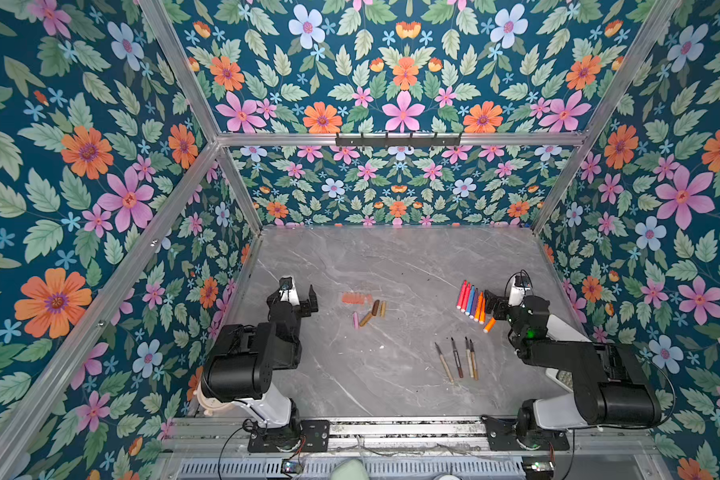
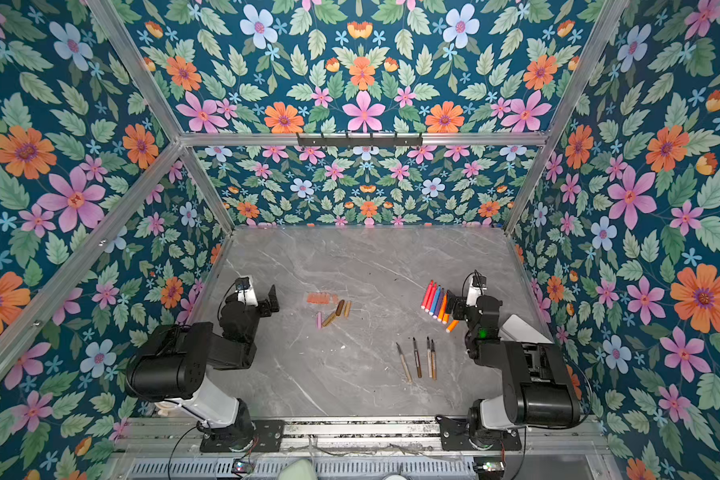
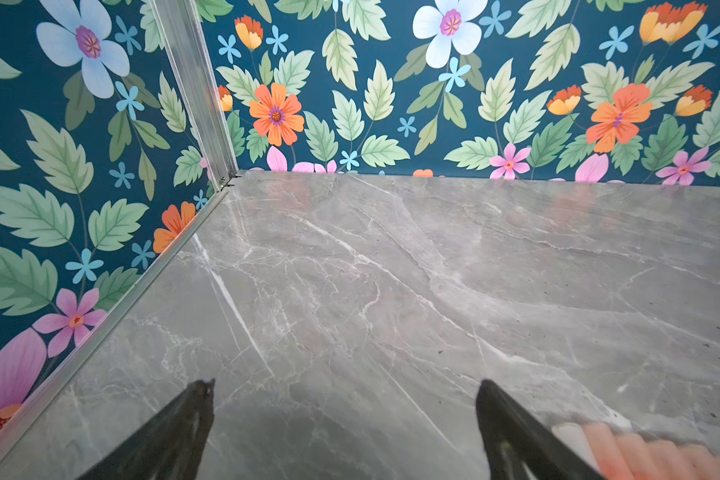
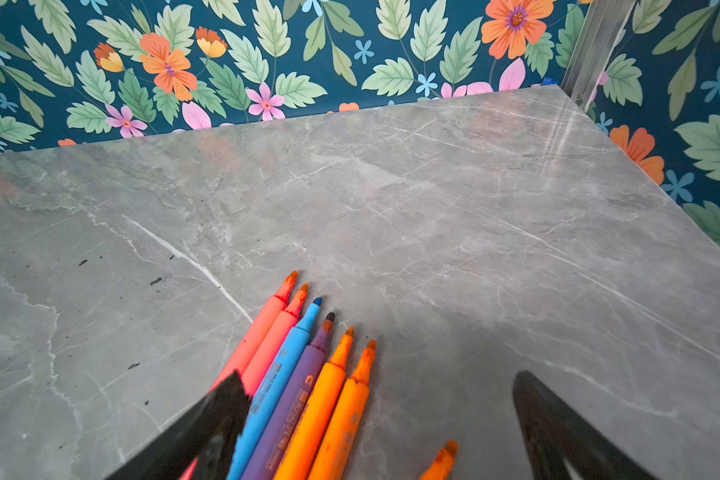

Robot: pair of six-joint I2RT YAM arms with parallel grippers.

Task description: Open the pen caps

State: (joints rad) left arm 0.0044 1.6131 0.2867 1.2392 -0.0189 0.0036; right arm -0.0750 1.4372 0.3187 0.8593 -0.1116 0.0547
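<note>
Loose pen caps lie left of the table's middle in both top views: a row of orange-pink ones [image 1: 356, 298] [image 2: 321, 298], then brown and gold ones [image 1: 377, 308] and a pink one [image 1: 355, 320]. My left gripper [image 1: 294, 297] [image 3: 345, 384] hovers open and empty to their left; the caps' [image 3: 657, 453] edge shows beside one finger. On the right, several uncapped highlighters [image 1: 470, 301] [image 4: 300, 395] lie side by side, and a lone orange one [image 1: 489, 324] [image 4: 441, 461] lies apart. My right gripper [image 1: 512, 300] [image 4: 380, 374] is open above them, holding nothing.
Several thin uncapped pens [image 1: 458, 359] [image 2: 418, 359] lie near the front right. A white object [image 1: 562, 328] sits behind the right arm. Floral walls with aluminium posts [image 3: 200, 95] close in the grey marble table [image 1: 391, 257] on three sides.
</note>
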